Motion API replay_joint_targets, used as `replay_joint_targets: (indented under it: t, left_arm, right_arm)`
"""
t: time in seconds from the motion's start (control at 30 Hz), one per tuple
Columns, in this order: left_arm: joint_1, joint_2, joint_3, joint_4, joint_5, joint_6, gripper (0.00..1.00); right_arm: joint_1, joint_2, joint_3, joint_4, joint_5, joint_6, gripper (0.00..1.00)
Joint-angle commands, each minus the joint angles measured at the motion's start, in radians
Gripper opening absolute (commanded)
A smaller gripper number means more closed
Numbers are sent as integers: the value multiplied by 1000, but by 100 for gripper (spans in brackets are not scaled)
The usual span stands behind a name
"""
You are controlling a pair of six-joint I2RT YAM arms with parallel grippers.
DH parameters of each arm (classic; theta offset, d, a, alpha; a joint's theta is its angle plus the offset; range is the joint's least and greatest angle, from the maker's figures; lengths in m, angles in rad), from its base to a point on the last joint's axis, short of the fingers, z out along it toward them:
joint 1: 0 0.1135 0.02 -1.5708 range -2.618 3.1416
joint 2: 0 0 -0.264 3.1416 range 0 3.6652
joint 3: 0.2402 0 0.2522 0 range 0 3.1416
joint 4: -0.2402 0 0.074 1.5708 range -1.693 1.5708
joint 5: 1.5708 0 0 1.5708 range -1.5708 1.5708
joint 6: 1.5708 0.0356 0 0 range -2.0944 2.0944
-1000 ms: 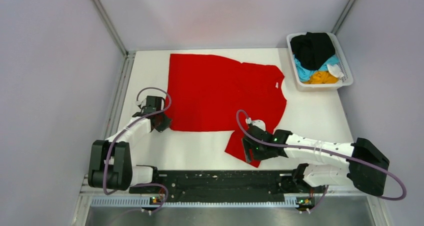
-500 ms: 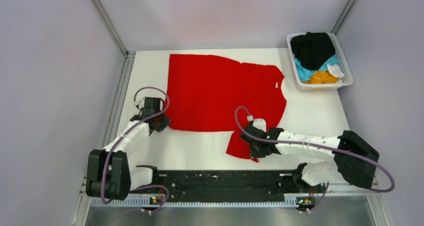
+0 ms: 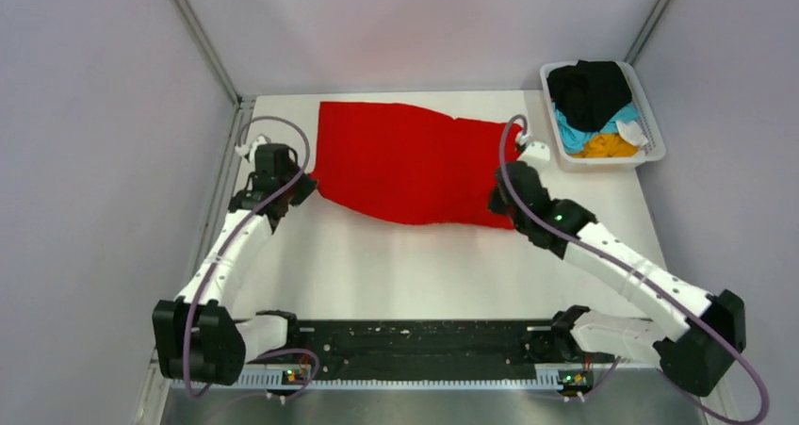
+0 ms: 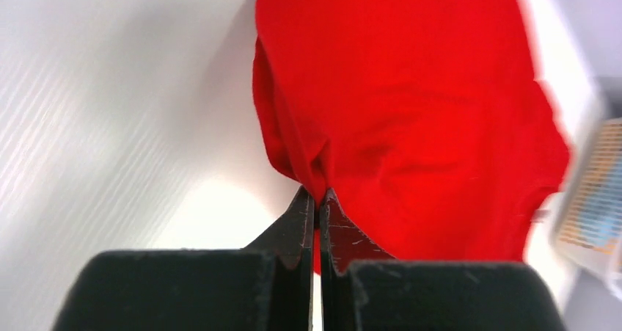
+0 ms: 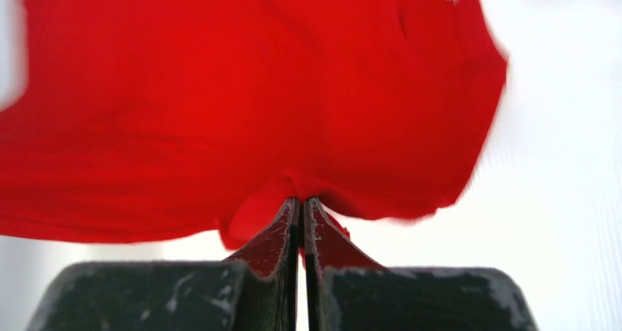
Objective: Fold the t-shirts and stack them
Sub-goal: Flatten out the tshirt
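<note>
A bright red t-shirt lies across the back half of the white table, its near edge lifted off the table. My left gripper is shut on the shirt's left edge; in the left wrist view the cloth bunches into the closed tips. At the shirt's right end my right gripper is shut on the cloth too, with red fabric pinched between its tips. Black, light blue and orange-yellow t-shirts lie heaped in the basket.
The white plastic basket stands at the back right corner of the table. Grey walls close in on both sides and the back. A black rail runs along the near edge between the arm bases.
The right gripper shut on the near sleeve, and both arms then swung toward the back, carrying the shirt's near edge up. The spread shirt now shows as a narrower band.
</note>
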Motion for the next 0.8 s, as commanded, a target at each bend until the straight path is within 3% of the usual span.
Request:
replay_joint_targets:
  t: [0.0, 0.13, 0.23, 0.43, 0.6, 0.77]
  left_arm:
    - [-1, -139, 193, -30, 19, 45, 0]
    - [-1, -297, 287, 29, 73, 107, 0]
    - [-1, -380, 376, 26, 122, 114, 0]
    - [-1, -412, 664, -81, 257, 152, 0]
    - [-1, -419, 831, -115, 360, 149, 0]
    - [-1, -442, 890, -124, 402, 143, 0]
  right_arm:
    - [-7, -134, 223, 95, 87, -180, 0]
    - [-8, -230, 362, 104, 85, -278, 0]
    - [-7, -278, 505, 77, 2, -344, 0]
    - [-7, -317, 777, 1, -204, -405, 0]
    - [-6, -254, 1056, -71, -291, -464, 0]
    - [-6, -142, 1307, -143, -235, -534, 0]
